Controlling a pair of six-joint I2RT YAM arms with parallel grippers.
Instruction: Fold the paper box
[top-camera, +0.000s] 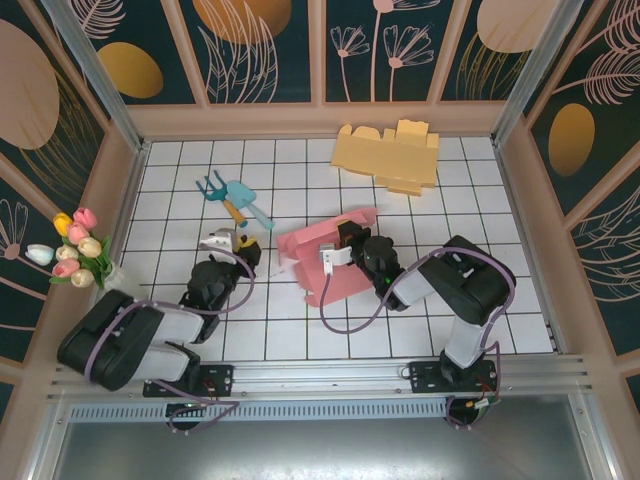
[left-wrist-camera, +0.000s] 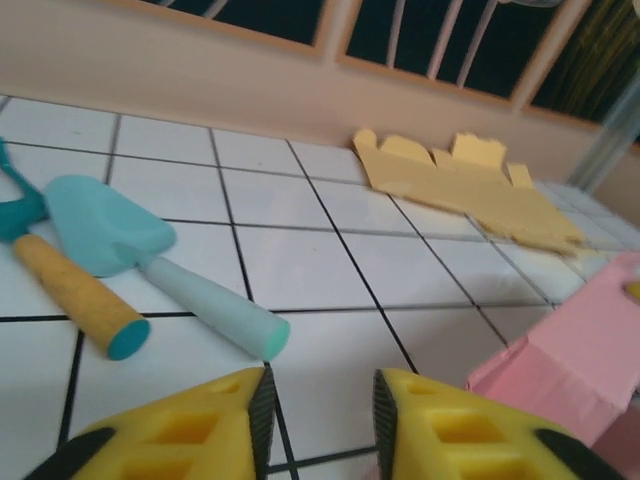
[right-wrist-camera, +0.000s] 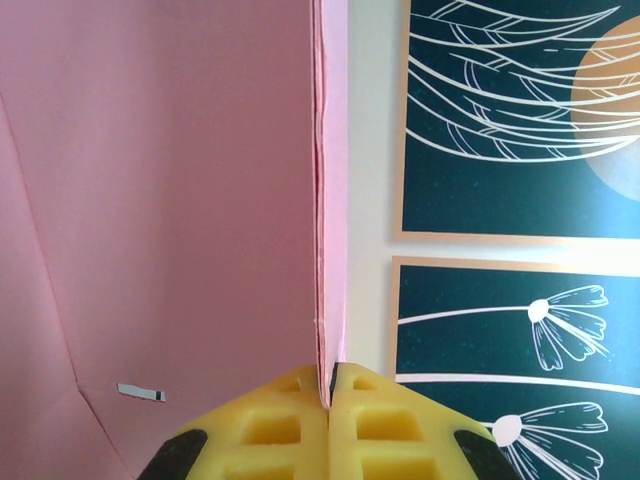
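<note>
Right tool (right-wrist-camera: 329, 385) is closed on a panel edge of the pink paper box (right-wrist-camera: 170, 200); left tool (left-wrist-camera: 320, 405) is held partly open and empty above the table (left-wrist-camera: 300, 250).

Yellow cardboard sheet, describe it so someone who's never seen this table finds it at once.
Go to the far edge of the white tiled table, right of centre. The yellow cardboard sheet lies flat there, unlike the pink box, which is partly folded mid-table.

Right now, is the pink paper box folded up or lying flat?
Partly folded. The pink paper box has one wall raised, its edge pinched in the shut right tool; the rest lies on the table.
</note>
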